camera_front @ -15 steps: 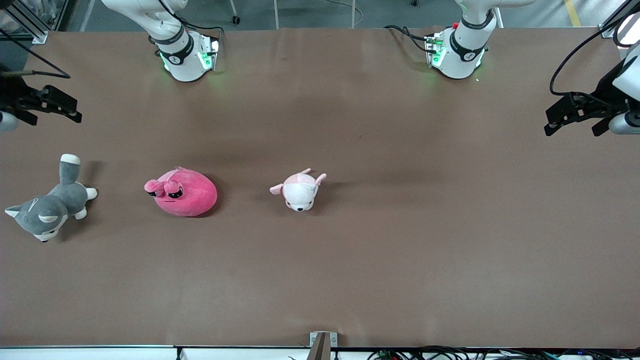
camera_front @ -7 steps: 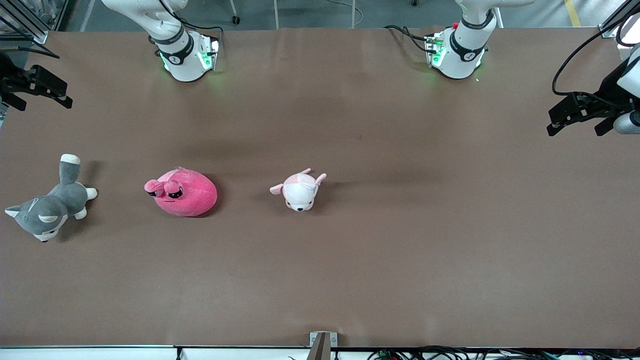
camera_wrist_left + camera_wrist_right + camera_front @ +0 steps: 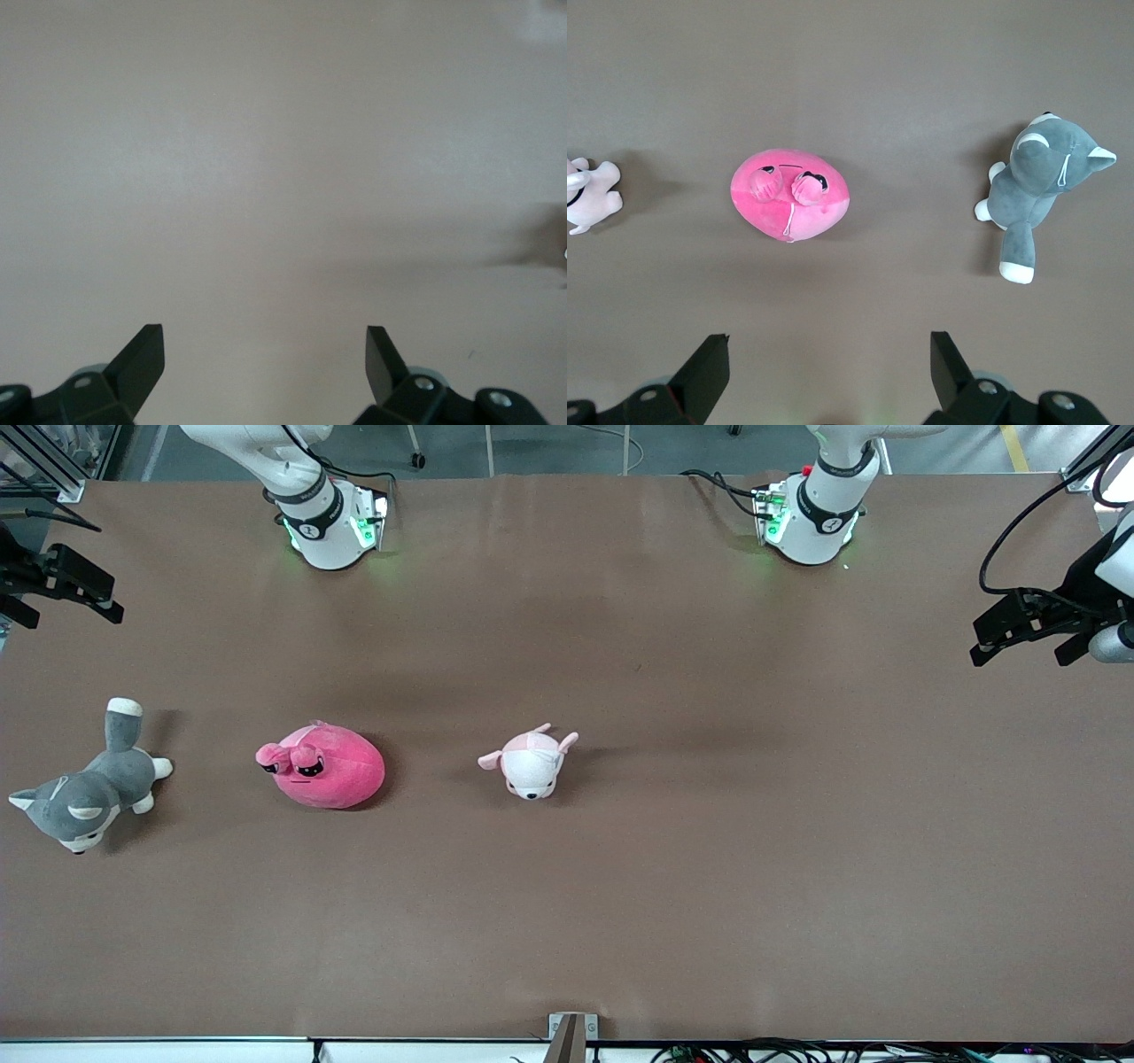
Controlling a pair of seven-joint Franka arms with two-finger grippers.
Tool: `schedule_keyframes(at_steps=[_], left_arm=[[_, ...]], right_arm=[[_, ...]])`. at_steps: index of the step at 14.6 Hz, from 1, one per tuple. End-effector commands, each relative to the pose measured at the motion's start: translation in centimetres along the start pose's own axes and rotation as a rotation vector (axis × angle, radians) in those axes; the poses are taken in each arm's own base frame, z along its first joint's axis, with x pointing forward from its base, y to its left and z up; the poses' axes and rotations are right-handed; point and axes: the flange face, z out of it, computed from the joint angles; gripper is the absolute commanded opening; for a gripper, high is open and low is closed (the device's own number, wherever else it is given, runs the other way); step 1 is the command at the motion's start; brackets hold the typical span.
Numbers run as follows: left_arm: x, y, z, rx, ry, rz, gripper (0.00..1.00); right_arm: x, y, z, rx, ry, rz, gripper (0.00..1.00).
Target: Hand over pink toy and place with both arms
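Pink toy point(image 3: 322, 766) lies on table point(image 3: 709, 850) toward right arm's end, between grey husky point(image 3: 84, 793) and white puppy point(image 3: 532, 762). Right gripper point(image 3: 75, 589) and left gripper point(image 3: 1019, 629) hang at opposite table ends, jaws apart, holding nothing (fits pre-pickup or post-placement alike).

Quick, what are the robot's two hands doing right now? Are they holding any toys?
Left hand: open, holding nothing, over bare table.
Right hand: open, holding nothing, up above the pink toy.

Even overhead light, fairly bright; the brown table point(image 3: 709, 868) shows faint glare bands near the arms' bases. Soft shadows beside each of the 3 plush toys. The left wrist view looks washed out and pale
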Motion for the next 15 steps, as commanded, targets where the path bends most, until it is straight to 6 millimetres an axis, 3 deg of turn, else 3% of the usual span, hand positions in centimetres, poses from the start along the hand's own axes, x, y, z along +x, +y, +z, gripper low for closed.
schedule_keyframes(at_steps=[1,15], left_arm=[[-0.12,-0.14,-0.63,-0.002,-0.005,-0.004,1.0],[-0.07,-0.25,-0.54,0.001,-0.006,-0.004,1.0]], right_arm=[[0.38,-0.18,-0.23,0.006,-0.01,-0.007,1.0],[0.08,-0.52,0.38,0.035,-0.037,-0.001,1.0]])
